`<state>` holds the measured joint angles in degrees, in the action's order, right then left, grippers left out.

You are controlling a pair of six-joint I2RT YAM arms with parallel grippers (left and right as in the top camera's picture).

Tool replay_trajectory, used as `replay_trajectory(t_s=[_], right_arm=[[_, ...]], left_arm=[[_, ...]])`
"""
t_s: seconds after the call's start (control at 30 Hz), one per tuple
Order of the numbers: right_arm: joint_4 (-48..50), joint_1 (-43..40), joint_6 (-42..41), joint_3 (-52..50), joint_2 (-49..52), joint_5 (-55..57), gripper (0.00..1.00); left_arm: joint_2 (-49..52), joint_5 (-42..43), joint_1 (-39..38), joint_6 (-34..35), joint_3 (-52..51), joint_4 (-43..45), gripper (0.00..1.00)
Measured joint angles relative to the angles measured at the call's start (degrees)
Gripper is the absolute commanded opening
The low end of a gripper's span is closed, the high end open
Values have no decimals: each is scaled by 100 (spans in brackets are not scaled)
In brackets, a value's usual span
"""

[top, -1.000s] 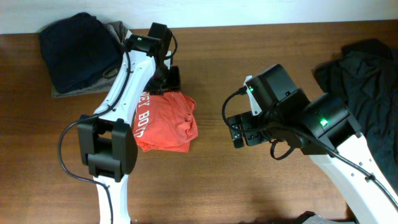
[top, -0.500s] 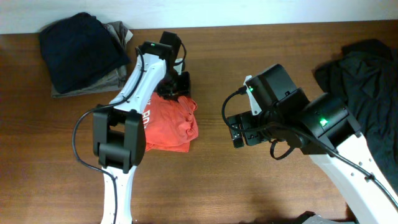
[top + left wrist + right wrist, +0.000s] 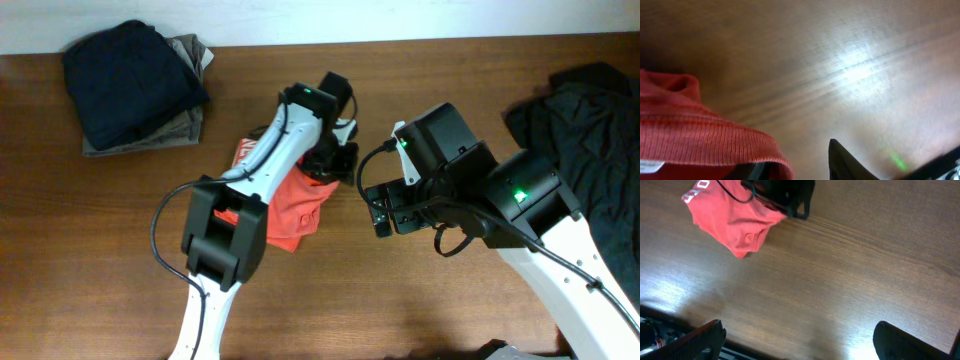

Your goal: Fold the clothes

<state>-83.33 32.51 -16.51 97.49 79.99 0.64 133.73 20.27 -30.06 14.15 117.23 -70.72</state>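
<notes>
The orange-red T-shirt (image 3: 298, 200) lies bunched near the middle of the table (image 3: 450, 60). The left gripper (image 3: 335, 162) is closing on the shirt's ribbed edge at the 1 o'clock corner (up close, the fabric runs down between the dark fingers (image 3: 842, 162)). The right gripper (image 3: 799, 330) hovers at the shirt's 3 o'clock, spread wide and empty; a folded navy and tan pile (image 3: 130, 85) sits at the table's 10 o'clock and a black garment (image 3: 590, 130) at its 3 o'clock.

Glossy wooden table (image 3: 450, 70) under glare, perhaps white wall (image 3: 400, 15) behind.
</notes>
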Motion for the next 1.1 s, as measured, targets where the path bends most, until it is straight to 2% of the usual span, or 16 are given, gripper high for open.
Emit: replay_trajectory(t_s=[0.33, 0.37, 0.53, 0.63, 0.87, 1.1], right_arm=[[11, 0, 0, 0, 0, -4, 99], [28, 0, 0, 0, 0, -4, 99], [92, 0, 0, 0, 2, -4, 99], [92, 0, 2, 0, 2, -7, 99], [68, 0, 2, 0, 142, -26, 99], [20, 0, -2, -2, 205, -50, 99]], left_arm=[[-90, -120, -142, -129, 269, -994, 37], [-129, -136, -136, -131, 308, -1095, 40], [-466, -297, -131, -153, 535, -2085, 41], [-619, -750, -131, -153, 540, -2555, 45], [-658, -2011, -81, -144, 420, -2264, 46], [-658, -2459, 70, -127, -693, -1506, 45]])
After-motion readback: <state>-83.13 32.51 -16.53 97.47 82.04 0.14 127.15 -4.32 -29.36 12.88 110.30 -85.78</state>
